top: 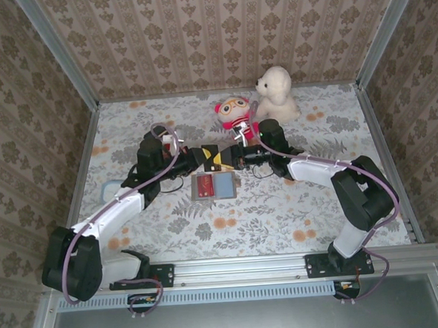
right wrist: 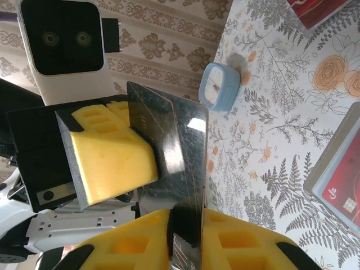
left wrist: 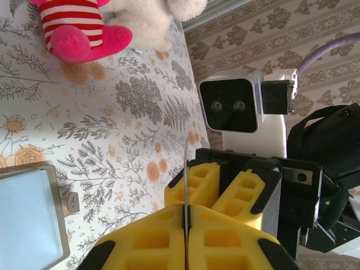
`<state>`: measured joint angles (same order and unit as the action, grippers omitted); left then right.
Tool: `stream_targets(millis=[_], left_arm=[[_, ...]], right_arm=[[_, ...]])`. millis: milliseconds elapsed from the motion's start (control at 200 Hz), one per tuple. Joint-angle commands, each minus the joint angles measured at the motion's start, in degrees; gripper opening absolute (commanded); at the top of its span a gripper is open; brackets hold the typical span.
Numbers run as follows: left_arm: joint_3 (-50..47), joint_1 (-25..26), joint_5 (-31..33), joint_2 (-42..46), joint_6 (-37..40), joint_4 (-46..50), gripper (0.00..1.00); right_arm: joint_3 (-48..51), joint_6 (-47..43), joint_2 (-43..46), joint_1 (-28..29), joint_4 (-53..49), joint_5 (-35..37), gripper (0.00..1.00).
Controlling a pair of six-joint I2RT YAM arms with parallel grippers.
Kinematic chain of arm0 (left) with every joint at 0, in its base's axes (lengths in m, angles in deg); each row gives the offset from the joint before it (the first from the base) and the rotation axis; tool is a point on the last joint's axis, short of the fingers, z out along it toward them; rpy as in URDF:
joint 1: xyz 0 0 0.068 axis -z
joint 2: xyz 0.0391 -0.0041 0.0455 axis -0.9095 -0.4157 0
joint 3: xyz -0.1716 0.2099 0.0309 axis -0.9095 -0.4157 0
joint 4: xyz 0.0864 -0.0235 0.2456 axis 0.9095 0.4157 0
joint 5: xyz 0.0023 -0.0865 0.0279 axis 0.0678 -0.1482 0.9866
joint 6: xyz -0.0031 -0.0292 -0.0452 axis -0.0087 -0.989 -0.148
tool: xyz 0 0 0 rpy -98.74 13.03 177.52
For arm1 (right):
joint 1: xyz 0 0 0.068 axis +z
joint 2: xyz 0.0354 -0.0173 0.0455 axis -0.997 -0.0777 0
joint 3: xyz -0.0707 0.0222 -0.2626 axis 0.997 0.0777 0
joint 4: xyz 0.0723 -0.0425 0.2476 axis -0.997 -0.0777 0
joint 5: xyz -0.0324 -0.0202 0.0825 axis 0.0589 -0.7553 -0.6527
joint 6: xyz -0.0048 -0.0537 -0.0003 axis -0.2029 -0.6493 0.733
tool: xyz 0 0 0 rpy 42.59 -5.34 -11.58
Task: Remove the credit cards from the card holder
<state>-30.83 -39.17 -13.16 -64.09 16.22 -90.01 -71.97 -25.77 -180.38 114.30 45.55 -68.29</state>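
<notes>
2 plush toys bhnd card holder

Left arm, right arm: white links, black joints, purple-grey cables. Left gripper, right gripper: yellow ribbed fingers, black mounts, white camera box with dark face by each gripper.

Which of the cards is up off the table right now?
The dark shiny card, pinched in the left gripper above the table. The red card lies flat in the open card holder.
</notes>
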Motion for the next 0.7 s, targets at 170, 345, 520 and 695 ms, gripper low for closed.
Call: stream_targets(millis=[170, 345, 520, 695], left_arm=[[2.6, 0.3, 8.1, 2.7, 10.6, 14.8, 0.0], [10.5, -1.2, 21.2, 2.0, 24.8, 35.0, 0.0], [18.0, -1.6, 31.2, 0.6, 39.8, 43.4, 0.0], [24.9, -3.1, 35.6, -2.5, 54.9, 45.4, 0.0]], right_arm=[[-2.3, -8.9, 3.3, -2.2, -15.3, 4.4, 0.61], [-1.0, -15.5, 6.7, -6.4, -23.4, 8.2, 0.87], [1.7, -19.6, 10.3, -9.5, -27.6, 15.4, 0.99], [1.7, -23.4, 12.5, -9.7, -32.0, 21.5, 1.0]])
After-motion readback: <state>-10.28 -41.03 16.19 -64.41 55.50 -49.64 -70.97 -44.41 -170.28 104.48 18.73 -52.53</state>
